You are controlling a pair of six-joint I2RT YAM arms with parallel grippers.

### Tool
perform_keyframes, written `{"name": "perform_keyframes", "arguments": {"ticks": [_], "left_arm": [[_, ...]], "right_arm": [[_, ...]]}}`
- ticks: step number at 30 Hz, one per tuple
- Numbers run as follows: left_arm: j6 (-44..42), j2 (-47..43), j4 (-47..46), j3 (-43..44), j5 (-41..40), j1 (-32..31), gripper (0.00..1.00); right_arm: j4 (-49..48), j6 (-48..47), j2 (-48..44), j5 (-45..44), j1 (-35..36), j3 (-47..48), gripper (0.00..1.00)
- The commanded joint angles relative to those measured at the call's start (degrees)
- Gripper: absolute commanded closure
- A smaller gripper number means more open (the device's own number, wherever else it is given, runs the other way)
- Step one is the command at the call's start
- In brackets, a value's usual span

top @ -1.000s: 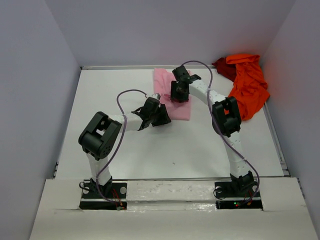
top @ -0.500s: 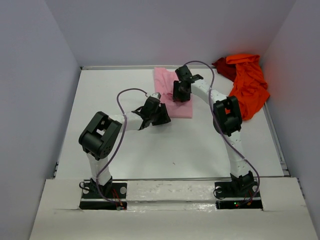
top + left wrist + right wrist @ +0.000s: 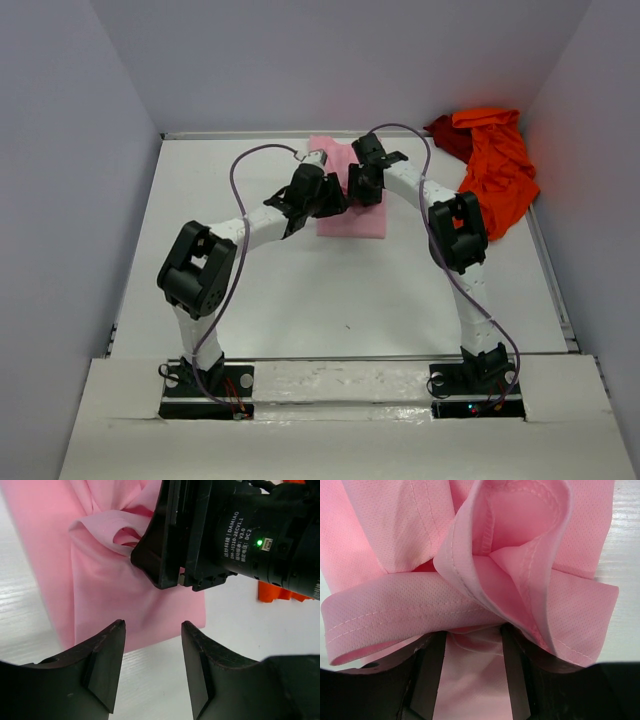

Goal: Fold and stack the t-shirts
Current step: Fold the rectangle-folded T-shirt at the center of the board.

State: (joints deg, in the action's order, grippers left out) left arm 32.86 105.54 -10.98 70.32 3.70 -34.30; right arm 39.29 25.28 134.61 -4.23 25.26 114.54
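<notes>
White table (image 3: 300, 290). The pink t-shirt (image 3: 355, 222) lies at far centre, under both arms. The orange-red t-shirt (image 3: 497, 175) and dark red t-shirt (image 3: 443, 133) are heaped far right, well apart from either hand.

Right gripper (image 3: 471, 640) is down on the pink cloth, jaws apart astride a raised fold (image 3: 510, 545). Pinching or not, I cannot tell. Left gripper (image 3: 152, 650) hangs open and empty over the shirt's left edge, just beside the right.

Likely step: folding the pink shirt. Take the edge low, lift level, avoid dragging lower layers.

We log folded t-shirt (image 3: 355, 218) mid far edge of table (image 3: 220, 250), left gripper (image 3: 152, 630) and right gripper (image 3: 472, 632) over it, t-shirt heap (image 3: 495, 170) far-right corner.
</notes>
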Motion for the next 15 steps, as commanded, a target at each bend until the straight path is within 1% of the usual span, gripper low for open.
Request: {"name": "perform_keyframes", "arguments": {"ticks": [1, 12, 15], "left_arm": [[-2.1, 2.6, 1.3, 1.1, -1.9, 0.5, 0.41], [-1.6, 4.8, -5.4, -6.1, -3.1, 0.2, 0.42], [-1.9, 6.0, -5.6, -6.5, -5.4, -0.1, 0.42]], "right_arm": [[0.4, -0.4, -2.0, 0.5, 0.1, -0.8, 0.46], [0.4, -0.5, -1.8, 0.9, 0.1, -1.0, 0.46], [0.3, -0.6, -1.6, 0.9, 0.1, -0.5, 0.46]]}}
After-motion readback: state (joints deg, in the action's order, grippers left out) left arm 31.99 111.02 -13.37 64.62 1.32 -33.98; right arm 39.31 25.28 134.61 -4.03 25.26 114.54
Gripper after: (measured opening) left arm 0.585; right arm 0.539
